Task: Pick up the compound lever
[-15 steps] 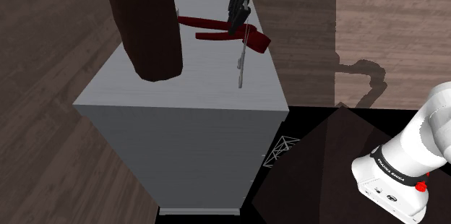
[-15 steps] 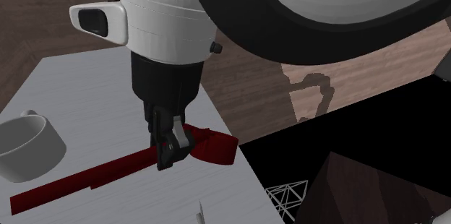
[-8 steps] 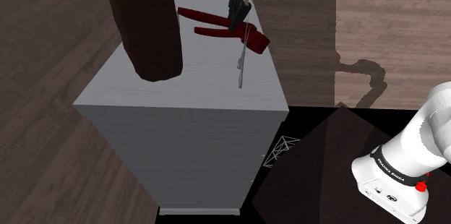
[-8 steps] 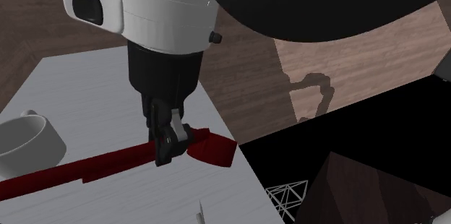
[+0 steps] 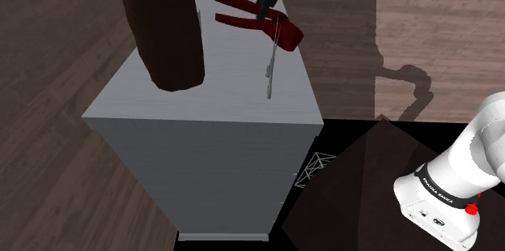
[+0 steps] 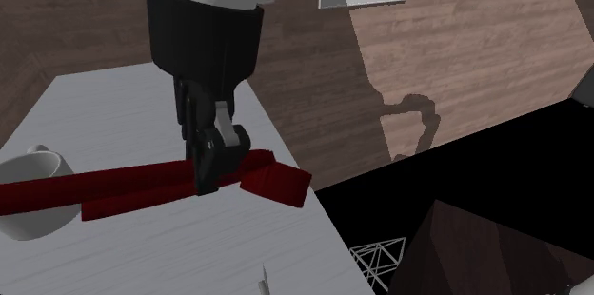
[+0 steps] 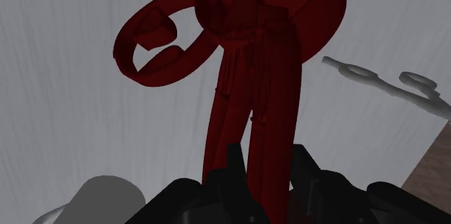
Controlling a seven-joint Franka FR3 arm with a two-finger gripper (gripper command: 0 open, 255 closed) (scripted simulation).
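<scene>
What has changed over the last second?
The gripper rose with its fingers shut on the dark red two-handled lever, lifting it off the grey cabinet top, where it lay a second ago. The thin grey metal tool, white cup and dark brown cylinder stayed put.

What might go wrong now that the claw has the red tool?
1. The claw pinches the red lever near its head, so the long handles stick far out to one side. It may tip or slip out.
2. Those handles pass close to the white cup and the tall dark brown object, so a swing might bump one of them.
</scene>
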